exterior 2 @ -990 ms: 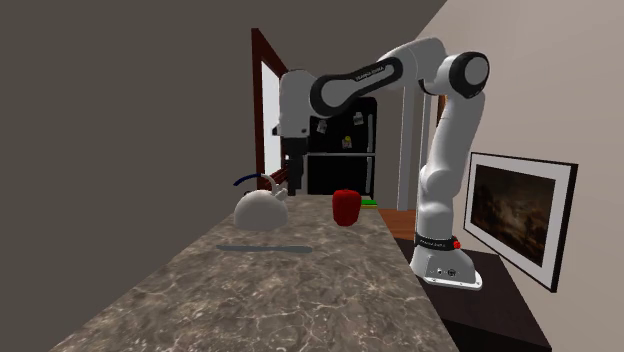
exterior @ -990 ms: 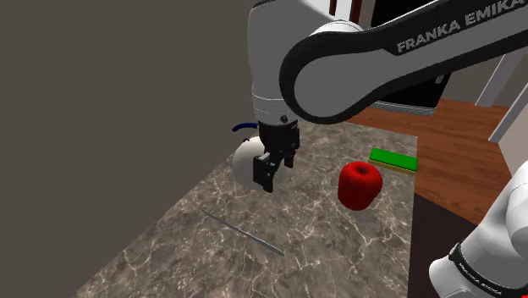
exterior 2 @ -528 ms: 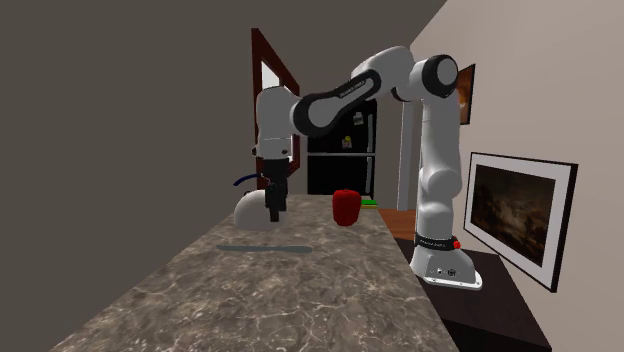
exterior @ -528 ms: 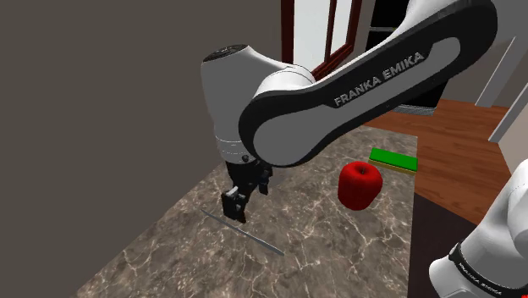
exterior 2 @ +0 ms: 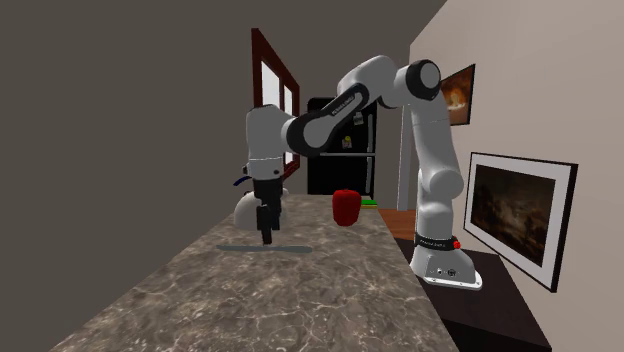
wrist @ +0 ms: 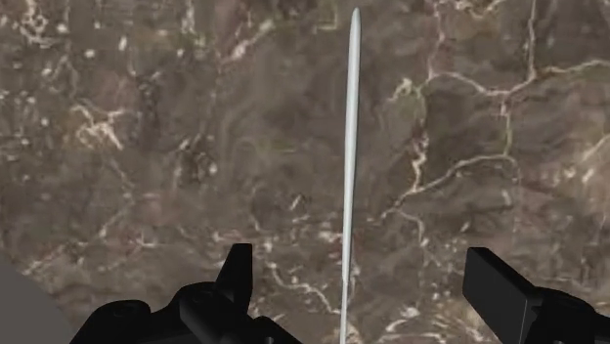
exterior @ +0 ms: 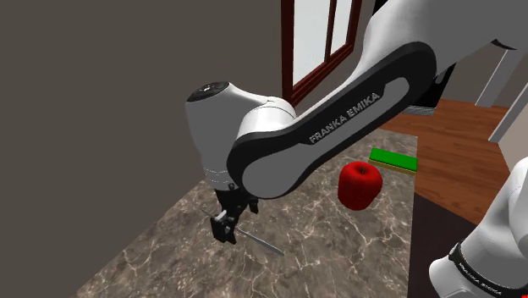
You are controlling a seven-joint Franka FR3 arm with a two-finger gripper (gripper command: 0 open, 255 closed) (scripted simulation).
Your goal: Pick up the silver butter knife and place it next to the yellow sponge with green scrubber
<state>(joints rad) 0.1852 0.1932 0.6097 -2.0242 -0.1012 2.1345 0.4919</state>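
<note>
A robot arm [exterior: 216,127] built of smooth, rounded white shells linked by dark grey and black joint sections. One long dark band [exterior: 343,117] carries white capital lettering that reads "FRANKA EMIKA". The white base [exterior 2: 443,265] has a dark ring with a small red dot on it. The gripper [exterior: 225,229] is all black, with two blocky, square-ended fingers [wrist: 496,283].

**A:** How is the scene lit?
**B:** Dimly and evenly. The brown marbled tabletop [exterior: 338,245] and the grey wall [exterior: 101,102] look dull. The white arm [exterior: 254,127] is softly shaded.
**A:** Any bright spot?
**B:** The window [exterior: 313,34], pale behind the arm.
</note>
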